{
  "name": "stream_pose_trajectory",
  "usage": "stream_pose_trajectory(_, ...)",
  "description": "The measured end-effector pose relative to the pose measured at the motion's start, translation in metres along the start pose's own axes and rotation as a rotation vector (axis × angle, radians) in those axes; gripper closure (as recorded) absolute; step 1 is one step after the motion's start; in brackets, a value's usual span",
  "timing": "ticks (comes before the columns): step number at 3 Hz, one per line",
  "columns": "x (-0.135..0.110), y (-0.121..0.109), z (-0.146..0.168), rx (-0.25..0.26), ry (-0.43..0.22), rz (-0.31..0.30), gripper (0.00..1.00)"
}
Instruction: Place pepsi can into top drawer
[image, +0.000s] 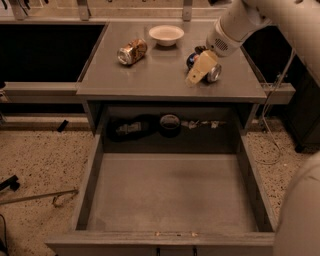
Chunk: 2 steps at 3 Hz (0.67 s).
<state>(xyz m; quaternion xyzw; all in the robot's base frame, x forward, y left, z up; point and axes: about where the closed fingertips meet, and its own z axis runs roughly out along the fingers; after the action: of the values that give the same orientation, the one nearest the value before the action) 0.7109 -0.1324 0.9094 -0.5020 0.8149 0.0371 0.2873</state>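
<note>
The pepsi can (193, 60) lies on its side on the grey counter (150, 77), at the right, with its silver end (214, 74) facing front right. My gripper (202, 69) reaches down from the upper right and sits right at the can, its cream part covering the can's middle. The top drawer (91, 185) is pulled wide open below the counter. Its flat grey floor has nothing on it.
A tan patterned can (132, 51) lies on the counter's left part. A white bowl (166, 35) stands at the back. Dark objects and a round roll (170, 123) sit in the cavity behind the drawer. A cable (272, 145) hangs at the right.
</note>
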Motion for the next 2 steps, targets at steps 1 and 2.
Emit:
stream_pose_trajectory(1, -0.003, -0.037, 0.042, 0.032, -0.035, 0.147, 0.00)
stream_pose_trajectory(2, 0.006, -0.071, 0.063, 0.101, -0.040, 0.320, 0.00)
